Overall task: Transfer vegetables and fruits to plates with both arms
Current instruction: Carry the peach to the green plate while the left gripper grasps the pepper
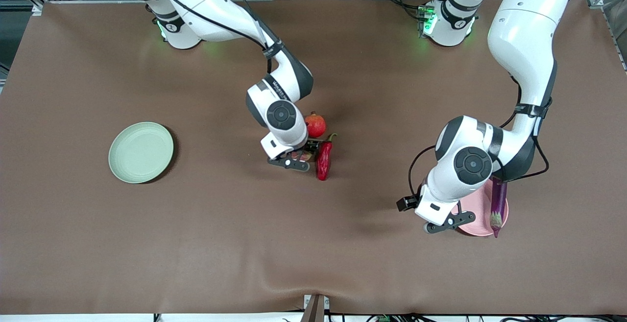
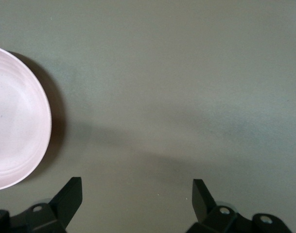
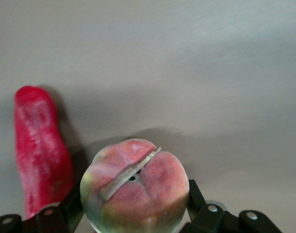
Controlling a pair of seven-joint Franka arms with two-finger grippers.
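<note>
The pink plate [image 1: 482,214] sits on the brown table [image 1: 313,243] close to the front camera, toward the left arm's end. The long purple eggplant [image 1: 498,207] lies on it, on the side at about 3 o'clock in the front view, with its tip sticking over the rim at about 5 o'clock. The left gripper [image 1: 443,224] hangs well above the table just beside this plate, by the rim at about 9 o'clock. In the left wrist view the left gripper [image 2: 137,194] has its two black fingers [image 2: 72,194] wide apart with nothing between them, only bare table, and the plate [image 2: 14,141] shows at the edge. A bit farther from the front camera, near the middle of the table, lies the red chili pepper [image 1: 324,160] with its green stem pointing to about 1 o'clock. The right gripper [image 1: 294,158] is low beside the chili, at its 9 o'clock. In the right wrist view the right gripper [image 3: 135,208] is clamped on the round yellow and pink peach [image 3: 134,191], and the chili [image 3: 41,150] lies close beside it. The red pomegranate [image 1: 315,125] sits just a little farther from the front camera than the chili, very near its stem. The green plate [image 1: 141,152] sits well apart, toward the right arm's end, with nothing on it.
</note>
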